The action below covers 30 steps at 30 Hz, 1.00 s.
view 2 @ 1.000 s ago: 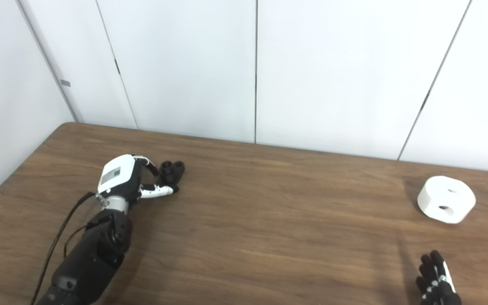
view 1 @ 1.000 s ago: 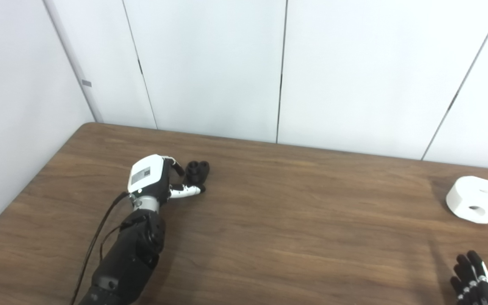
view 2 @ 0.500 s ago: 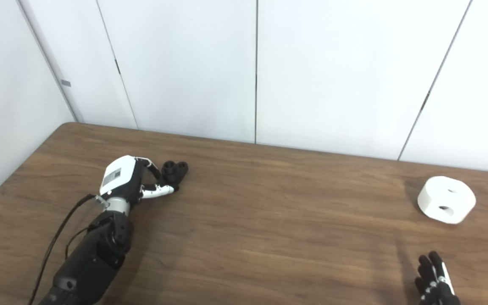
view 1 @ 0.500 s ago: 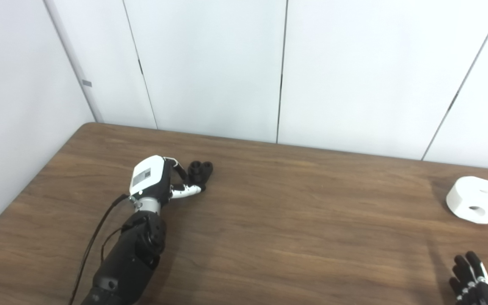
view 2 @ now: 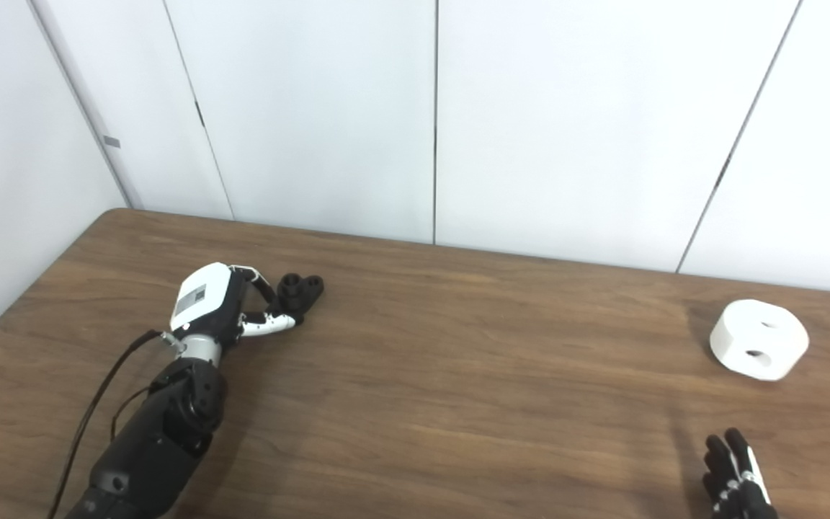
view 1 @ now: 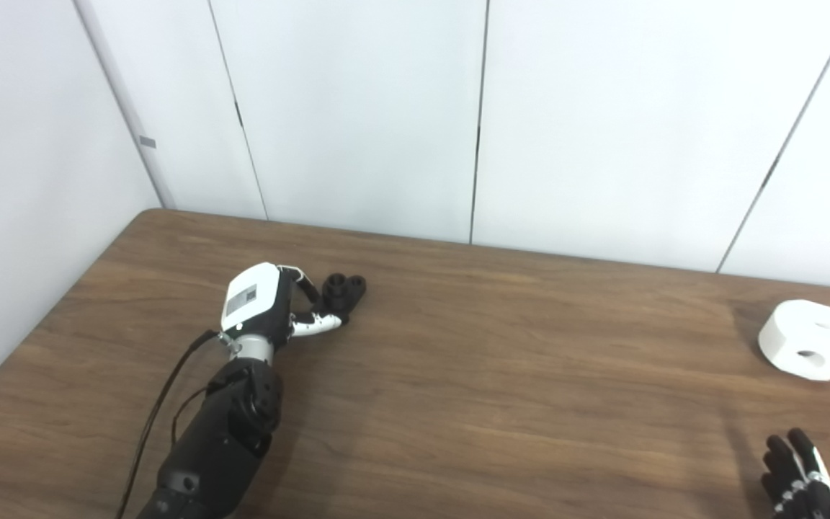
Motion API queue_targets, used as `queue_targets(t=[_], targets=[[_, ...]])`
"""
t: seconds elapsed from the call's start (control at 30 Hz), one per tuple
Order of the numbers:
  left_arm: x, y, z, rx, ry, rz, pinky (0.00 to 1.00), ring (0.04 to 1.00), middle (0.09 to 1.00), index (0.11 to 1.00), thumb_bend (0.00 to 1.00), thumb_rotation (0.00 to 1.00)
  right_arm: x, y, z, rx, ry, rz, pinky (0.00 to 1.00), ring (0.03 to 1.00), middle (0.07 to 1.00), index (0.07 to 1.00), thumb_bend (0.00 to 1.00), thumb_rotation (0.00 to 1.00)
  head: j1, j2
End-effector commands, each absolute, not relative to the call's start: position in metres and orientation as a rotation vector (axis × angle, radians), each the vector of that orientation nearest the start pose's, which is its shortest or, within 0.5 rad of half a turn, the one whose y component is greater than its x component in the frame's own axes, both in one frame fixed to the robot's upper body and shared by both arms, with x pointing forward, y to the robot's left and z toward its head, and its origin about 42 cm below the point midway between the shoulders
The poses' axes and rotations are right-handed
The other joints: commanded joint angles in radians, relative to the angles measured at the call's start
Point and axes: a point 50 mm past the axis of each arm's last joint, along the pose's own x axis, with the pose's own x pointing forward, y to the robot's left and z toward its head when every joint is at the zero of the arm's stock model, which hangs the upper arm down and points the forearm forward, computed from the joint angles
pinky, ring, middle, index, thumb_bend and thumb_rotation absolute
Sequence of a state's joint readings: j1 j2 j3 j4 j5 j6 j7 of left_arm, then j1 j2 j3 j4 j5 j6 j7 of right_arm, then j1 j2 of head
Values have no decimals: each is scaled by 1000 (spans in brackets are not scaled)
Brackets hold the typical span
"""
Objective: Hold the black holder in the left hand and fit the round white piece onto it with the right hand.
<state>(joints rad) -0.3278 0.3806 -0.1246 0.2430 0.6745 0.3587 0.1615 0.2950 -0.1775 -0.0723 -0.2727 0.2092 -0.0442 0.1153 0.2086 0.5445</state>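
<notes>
Fingers point(view 1: 305, 285) of the left hand point(view 1: 264, 308) curl round the black holder point(view 1: 343, 290), gripping it near the table's point(view 1: 501, 375) far left corner. Right hand point(view 1: 800, 479) shows only at the near right edge, fingers apart, holding nothing. Round white piece point(view 1: 810, 339) lies untouched by the right edge.
</notes>
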Motion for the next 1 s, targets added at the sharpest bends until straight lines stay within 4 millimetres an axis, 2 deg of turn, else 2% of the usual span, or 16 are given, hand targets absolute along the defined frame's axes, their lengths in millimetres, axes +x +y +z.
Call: queue_targets(t=[0.0,0.33,0.6,0.8,0.9,0.97], targets=[[390,329,147,1114,142,241,807,879,783,483,520,43,182,-284,118,0,-40,42,1000,983,970,1000,647,1000,-1,-1],[378,320,145,1127,83,112,790,865,780,486,515,48,183,-282,116,5,-37,32,1000,965,961,1000,665,1000,-27,12],[360,309,151,1110,36,-34,708,802,753,484,515,50,184,-280,117,7,-37,25,1000,952,947,1000,668,1000,-58,27],[340,293,157,1093,11,-136,701,808,766,485,516,48,187,-277,116,8,-42,24,1000,949,946,1000,664,990,-106,48],[333,286,157,1078,4,-193,780,836,791,486,515,48,187,-275,115,2,-48,25,1000,943,942,1000,662,979,-148,58],[328,281,158,1062,1,-238,760,871,820,487,513,49,188,-274,114,-8,-48,24,1000,936,935,1000,658,977,-172,60]])
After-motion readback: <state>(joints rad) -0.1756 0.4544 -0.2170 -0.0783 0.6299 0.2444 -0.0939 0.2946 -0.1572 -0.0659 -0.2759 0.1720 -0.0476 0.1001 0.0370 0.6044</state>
